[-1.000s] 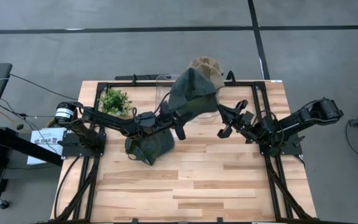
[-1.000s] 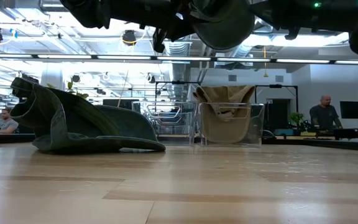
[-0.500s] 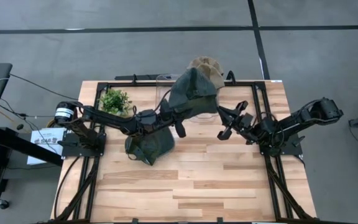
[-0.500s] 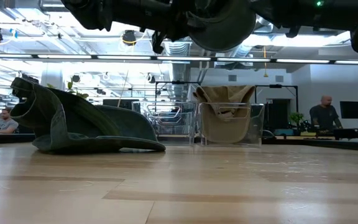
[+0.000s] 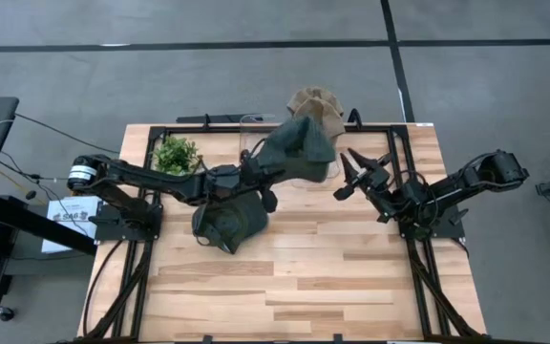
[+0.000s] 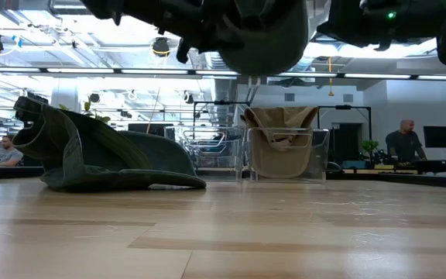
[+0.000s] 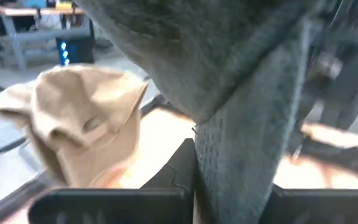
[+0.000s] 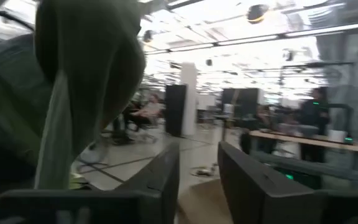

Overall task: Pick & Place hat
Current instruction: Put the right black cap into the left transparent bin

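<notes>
My left gripper (image 5: 267, 174) is shut on a dark green hat (image 5: 299, 148), held high above the table's far middle; the hat also shows at the top of the low view (image 6: 273, 35). A second dark green hat (image 5: 227, 220) lies crumpled on the table below the left arm, also in the low view (image 6: 107, 155). A tan hat (image 5: 318, 103) sits in a clear container (image 6: 316, 155) at the far edge. My right gripper (image 5: 356, 177) is open and empty, just right of the held hat. My left gripper pinches a fold of the green hat's cloth (image 7: 241, 149) between its two fingers, coming at it roughly level from the table's left. The hat is lifted clear of the table and bulges out beyond the fingers. How many layers are held I cannot tell.
A small green plant (image 5: 177, 155) stands at the table's far left. A black frame (image 5: 394, 143) runs along the table's edges. People and desks show in the room beyond (image 6: 403, 143). Bare wood lies across the near half (image 5: 304, 287).
My left gripper has kept the green hat about in place over the table, dipping slightly. My right gripper has shifted toward the far edge and turned, opening.
</notes>
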Motion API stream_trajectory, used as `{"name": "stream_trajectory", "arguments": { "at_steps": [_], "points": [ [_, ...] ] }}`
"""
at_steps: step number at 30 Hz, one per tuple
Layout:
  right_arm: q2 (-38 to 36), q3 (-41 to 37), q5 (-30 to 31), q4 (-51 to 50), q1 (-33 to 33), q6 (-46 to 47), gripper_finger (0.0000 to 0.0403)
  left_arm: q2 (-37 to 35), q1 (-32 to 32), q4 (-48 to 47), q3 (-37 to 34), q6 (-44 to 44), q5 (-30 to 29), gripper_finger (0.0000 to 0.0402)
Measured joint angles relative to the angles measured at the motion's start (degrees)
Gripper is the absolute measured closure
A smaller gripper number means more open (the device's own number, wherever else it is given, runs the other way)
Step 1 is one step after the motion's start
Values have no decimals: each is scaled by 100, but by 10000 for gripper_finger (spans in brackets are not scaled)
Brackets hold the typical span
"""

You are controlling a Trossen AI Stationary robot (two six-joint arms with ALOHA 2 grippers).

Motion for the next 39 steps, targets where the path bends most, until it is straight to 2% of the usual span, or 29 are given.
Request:
{"name": "stream_trajectory", "arguments": {
  "at_steps": [7,12,15,18,23,26,29,32,37,39],
  "points": [
    [-470,0,24,-7,148,-585,251,-257,-145,-1474,-8,-11,-7,388],
    [-916,0,-188,-14,415,-1044,244,-226,-305,-1980,-9,-9,304,385],
    [-1186,122,-212,-426,603,-1216,247,-198,-426,-2003,-82,21,485,384],
    [-1464,515,-211,-1681,761,-1147,255,-198,-512,-1977,-207,24,624,384],
    [-1675,1803,-556,-5257,836,-53,270,-198,-616,-1970,-444,-9,634,383],
    [-1600,2875,-1405,-7713,674,1035,276,-196,-617,-1960,-485,-15,636,383],
    [-1353,3870,-2465,-9461,393,1806,279,-196,-615,-1953,-485,-26,659,383],
    [-1035,4583,-2927,-10395,137,2112,280,-196,-618,-1953,-485,-26,722,383],
    [-460,5244,-2985,-11049,-268,2141,274,-198,-648,-1945,-485,-26,724,383],
    [-205,5413,-3188,-11368,-444,2196,269,-196,-646,-1937,-485,-27,723,383]
  ]
}}
